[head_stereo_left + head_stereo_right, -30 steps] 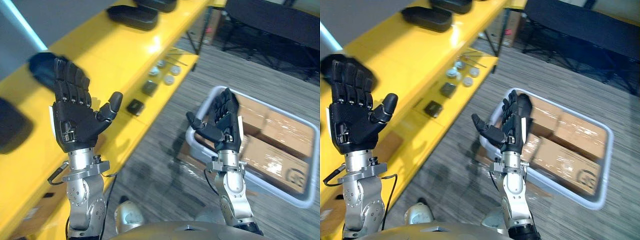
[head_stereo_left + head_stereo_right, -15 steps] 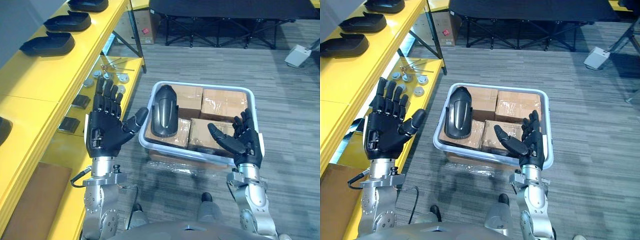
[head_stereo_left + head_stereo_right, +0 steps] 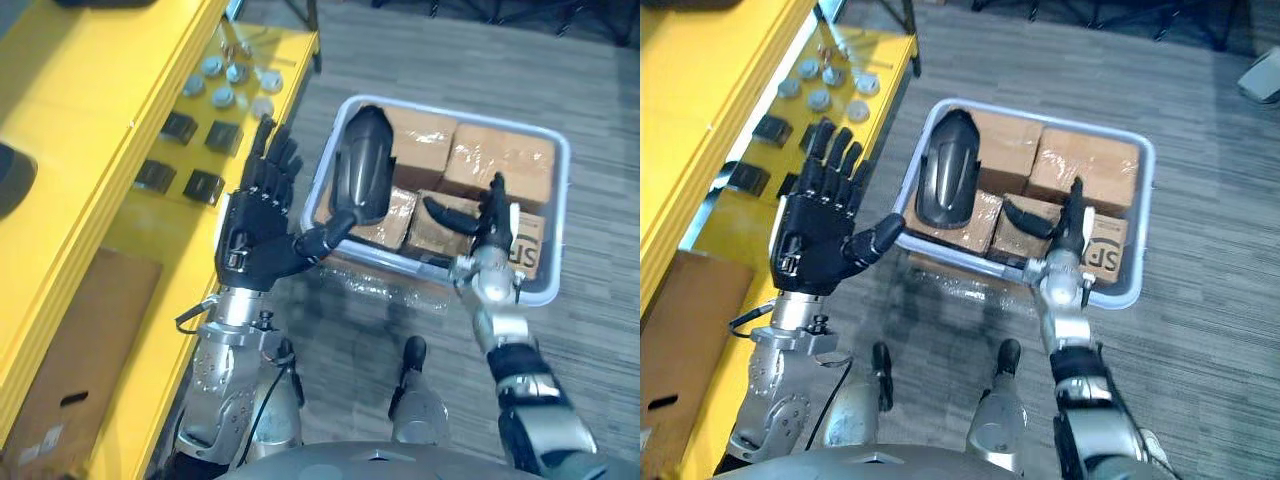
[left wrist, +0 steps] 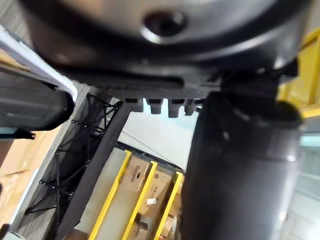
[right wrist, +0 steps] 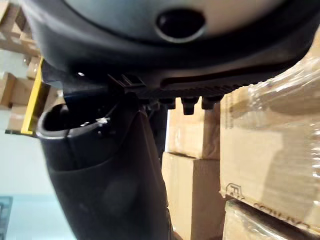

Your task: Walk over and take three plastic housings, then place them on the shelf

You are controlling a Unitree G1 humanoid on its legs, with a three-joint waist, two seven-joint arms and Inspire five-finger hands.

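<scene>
Left robot hand (image 3: 255, 240) and right robot hand (image 3: 492, 225), both spread, flank a smooth dark curved housing (image 3: 360, 175).

Dark housing (image 3: 8, 180) on the yellow shelf (image 3: 90, 100) is cut off by the left edge, and the small round parts (image 3: 222, 97) at its far end are too small to identify.

Pale plastic bin (image 3: 1141, 235) sits on film-wrapped cardboard on grey striped floor (image 3: 600, 330), straight ahead of me. Inside: cardboard boxes (image 3: 1087, 172) wrapped in clear film, packed tight vs each other. Off to my left, a cluster of small round metal discs (image 3: 222, 97), w/ 4 dark square blocks (image 3: 204, 186) just nearer me. Closer still on that side, a flat brown cardboard sheet (image 3: 80, 350).
</scene>
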